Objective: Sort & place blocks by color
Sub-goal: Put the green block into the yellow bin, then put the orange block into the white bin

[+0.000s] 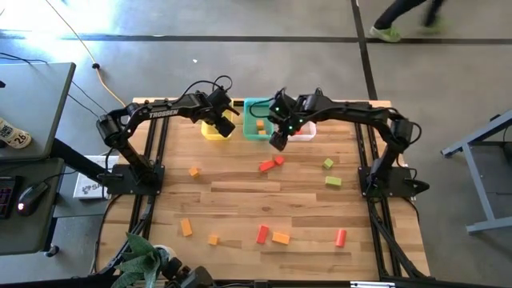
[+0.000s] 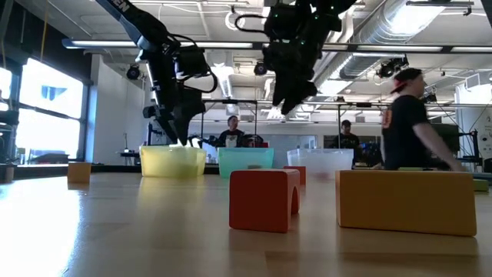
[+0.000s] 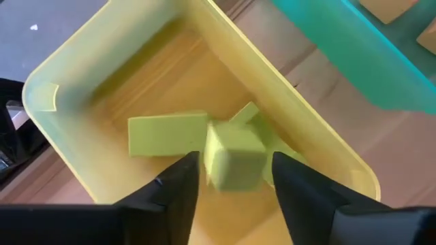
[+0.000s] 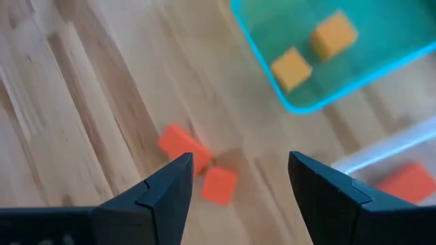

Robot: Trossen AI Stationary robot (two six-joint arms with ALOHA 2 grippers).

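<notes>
On the left arm (image 1: 160,111), white lettering reads "TROSSEN".

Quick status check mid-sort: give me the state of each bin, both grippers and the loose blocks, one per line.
yellow bin: upright, holds light green blocks
green block: between the left fingers, over the yellow bin
left gripper: fingers apart, above the yellow bin
teal bin: holds two orange blocks
clear bin: holds a red block
right gripper: open, empty, above two red blocks
remaining blocks: scattered on the table
</notes>
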